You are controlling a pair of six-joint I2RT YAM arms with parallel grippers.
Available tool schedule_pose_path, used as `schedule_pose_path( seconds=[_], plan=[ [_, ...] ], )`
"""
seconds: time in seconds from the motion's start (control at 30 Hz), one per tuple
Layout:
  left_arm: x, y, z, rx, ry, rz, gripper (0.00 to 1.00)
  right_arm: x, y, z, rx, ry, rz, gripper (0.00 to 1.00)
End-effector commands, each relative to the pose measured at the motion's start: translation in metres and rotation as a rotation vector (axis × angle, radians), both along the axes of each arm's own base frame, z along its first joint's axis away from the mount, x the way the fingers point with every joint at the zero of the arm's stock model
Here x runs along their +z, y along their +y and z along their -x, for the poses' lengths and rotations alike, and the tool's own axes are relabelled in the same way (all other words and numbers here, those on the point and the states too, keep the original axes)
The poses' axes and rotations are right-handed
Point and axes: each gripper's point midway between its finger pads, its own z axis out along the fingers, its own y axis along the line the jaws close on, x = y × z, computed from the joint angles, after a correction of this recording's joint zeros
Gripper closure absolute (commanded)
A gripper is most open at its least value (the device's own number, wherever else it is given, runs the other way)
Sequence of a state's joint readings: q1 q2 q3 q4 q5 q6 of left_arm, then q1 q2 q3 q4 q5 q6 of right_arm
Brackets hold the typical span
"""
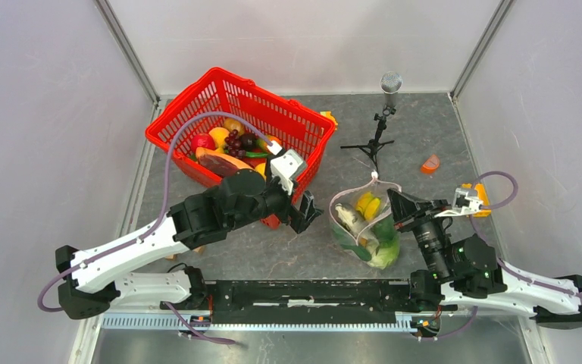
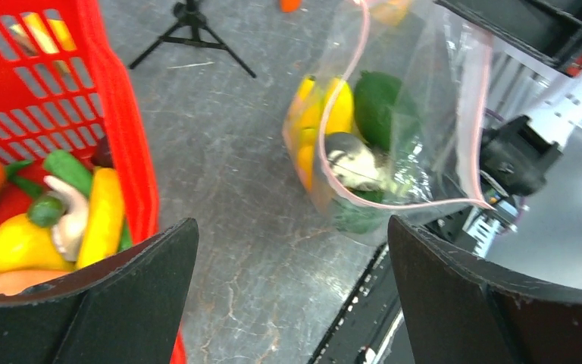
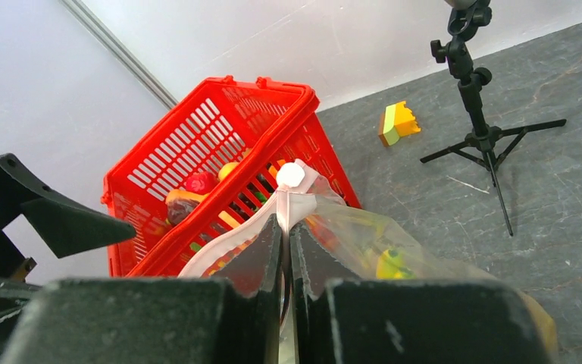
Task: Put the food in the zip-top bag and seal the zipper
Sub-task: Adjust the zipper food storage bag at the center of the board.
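Clear zip-top bag (image 1: 364, 227) pinched in right hand (image 1: 394, 200).

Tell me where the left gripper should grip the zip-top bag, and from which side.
Probably the zipper lip facing the left gripper, coming from the basket side. The zip-top bag's mouth gapes in a loop, and the right gripper is shut on its other side.

We read no text, label, brand or number in any view. Nothing legible on the zip-top bag (image 1: 364, 227), the red basket (image 1: 273, 106) or the microphone stand (image 1: 381, 129).
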State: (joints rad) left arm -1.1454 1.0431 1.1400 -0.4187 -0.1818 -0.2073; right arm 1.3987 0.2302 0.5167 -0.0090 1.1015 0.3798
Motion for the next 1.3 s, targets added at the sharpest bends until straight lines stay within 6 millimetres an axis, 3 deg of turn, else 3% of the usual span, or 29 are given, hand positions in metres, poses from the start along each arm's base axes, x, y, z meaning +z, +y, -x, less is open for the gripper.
schedule_pose_path(
  seconds=[0.0,0.27,0.5,0.77,0.9,1.03,1.27],
  plan=[
    [0.019,-0.015,0.023,-0.130,0.046,0.075,0.00,0.009,0.002,0.003,0.034,-0.022,-0.085,0.90],
    [0.026,-0.017,0.015,-0.088,0.041,0.087,0.00,0.027,0.019,0.012,0.138,-0.084,-0.047,0.91],
    [0.007,-0.042,0.018,-0.146,0.127,0.003,0.02,0.025,0.017,0.010,0.122,-0.077,-0.074,0.91],
    [-0.012,-0.053,0.011,-0.142,0.140,-0.071,0.05,0.033,0.009,0.013,0.134,-0.098,-0.121,0.91],
    [-0.017,-0.061,0.013,-0.159,0.161,-0.059,0.19,0.035,0.009,0.013,0.135,-0.092,-0.110,0.91],
    [-0.010,-0.066,0.022,-0.202,0.176,-0.010,0.30,0.032,0.013,0.013,0.141,-0.082,-0.107,0.91],
    [-0.014,-0.068,0.024,-0.213,0.191,0.004,0.58,0.029,0.014,0.013,0.137,-0.073,-0.109,0.90]
  ],
)
